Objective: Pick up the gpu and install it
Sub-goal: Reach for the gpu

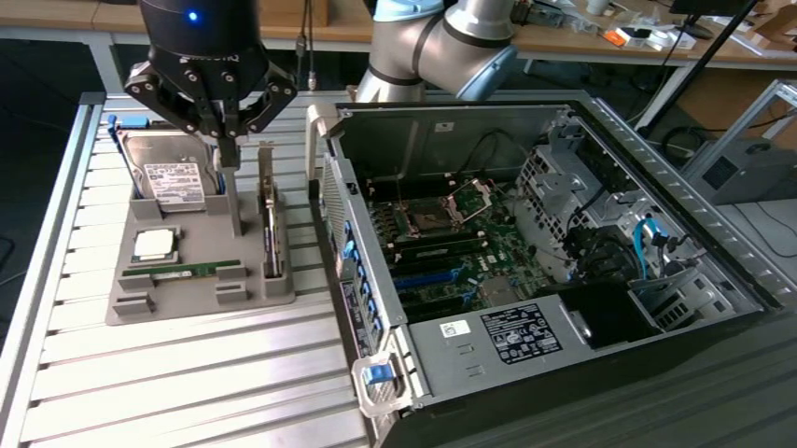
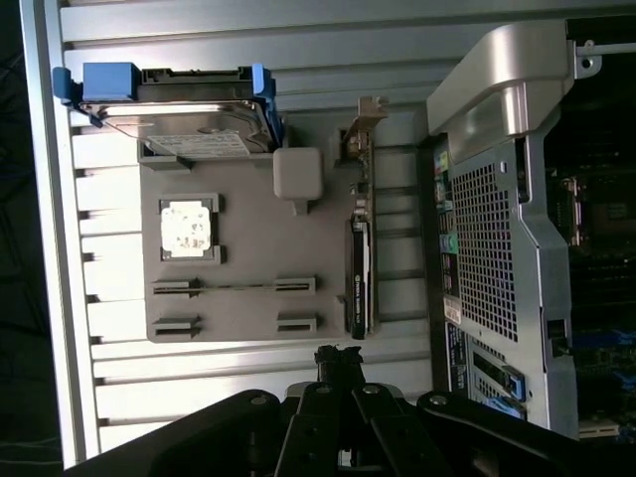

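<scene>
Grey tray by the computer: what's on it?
A hard drive, a processor chip, a memory stick, and the gpu standing on edge. The pincer hides part of the hard drive in the exterior view.

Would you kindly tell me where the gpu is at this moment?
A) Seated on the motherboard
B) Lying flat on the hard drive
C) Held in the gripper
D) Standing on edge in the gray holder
D: the gpu stands on edge in a slot of the gray holder, on the side nearest the open computer case, while the shut gripper hangs above the holder, holding nothing.
</scene>
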{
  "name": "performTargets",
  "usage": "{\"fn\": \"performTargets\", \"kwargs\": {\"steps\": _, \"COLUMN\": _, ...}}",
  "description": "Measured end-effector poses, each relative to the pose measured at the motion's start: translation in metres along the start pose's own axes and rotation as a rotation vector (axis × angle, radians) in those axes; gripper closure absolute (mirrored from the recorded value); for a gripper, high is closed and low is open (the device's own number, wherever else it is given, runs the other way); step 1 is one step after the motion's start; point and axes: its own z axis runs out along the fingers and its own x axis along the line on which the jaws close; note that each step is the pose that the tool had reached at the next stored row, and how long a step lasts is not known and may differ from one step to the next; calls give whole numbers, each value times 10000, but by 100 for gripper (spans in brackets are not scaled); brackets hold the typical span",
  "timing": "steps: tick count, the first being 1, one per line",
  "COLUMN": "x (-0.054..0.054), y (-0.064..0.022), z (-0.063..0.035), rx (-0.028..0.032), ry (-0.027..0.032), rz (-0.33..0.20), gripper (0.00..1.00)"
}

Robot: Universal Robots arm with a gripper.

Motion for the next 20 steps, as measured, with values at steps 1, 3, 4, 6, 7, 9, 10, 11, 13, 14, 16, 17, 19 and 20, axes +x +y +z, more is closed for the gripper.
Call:
{"fn": "performTargets", "kwargs": {"steps": 1, "x": 3, "y": 0, "z": 0, "rx": 0, "ry": 0, "rz": 0, "gripper": 89}}
{"fn": "performTargets", "kwargs": {"steps": 3, "x": 12, "y": -1, "z": 0, "rx": 0, "ry": 0, "rz": 0, "gripper": 89}}
{"fn": "performTargets", "kwargs": {"steps": 4, "x": 16, "y": -1, "z": 0, "rx": 0, "ry": 0, "rz": 0, "gripper": 89}}
{"fn": "performTargets", "kwargs": {"steps": 6, "x": 24, "y": -2, "z": -1, "rx": 0, "ry": 0, "rz": 0, "gripper": 89}}
{"fn": "performTargets", "kwargs": {"steps": 7, "x": 31, "y": -2, "z": -1, "rx": 0, "ry": 0, "rz": 0, "gripper": 89}}
{"fn": "performTargets", "kwargs": {"steps": 9, "x": 50, "y": -4, "z": -1, "rx": 0, "ry": 0, "rz": 0, "gripper": 89}}
{"fn": "performTargets", "kwargs": {"steps": 10, "x": 61, "y": -5, "z": -1, "rx": 0, "ry": 0, "rz": 0, "gripper": 89}}
{"fn": "performTargets", "kwargs": {"steps": 11, "x": 72, "y": -5, "z": -2, "rx": 0, "ry": 0, "rz": 0, "gripper": 89}}
{"fn": "performTargets", "kwargs": {"steps": 13, "x": 85, "y": -6, "z": -2, "rx": 0, "ry": 0, "rz": 0, "gripper": 89}}
{"fn": "performTargets", "kwargs": {"steps": 14, "x": 94, "y": -7, "z": -2, "rx": 0, "ry": 0, "rz": 0, "gripper": 89}}
{"fn": "performTargets", "kwargs": {"steps": 16, "x": 111, "y": -8, "z": -3, "rx": 0, "ry": 0, "rz": 0, "gripper": 89}}
{"fn": "performTargets", "kwargs": {"steps": 17, "x": 122, "y": -9, "z": -3, "rx": 0, "ry": 0, "rz": 0, "gripper": 89}}
{"fn": "performTargets", "kwargs": {"steps": 19, "x": 129, "y": -10, "z": -3, "rx": 0, "ry": 0, "rz": -1, "gripper": 89}}
{"fn": "performTargets", "kwargs": {"steps": 20, "x": 129, "y": -10, "z": -3, "rx": 0, "ry": 0, "rz": 0, "gripper": 89}}
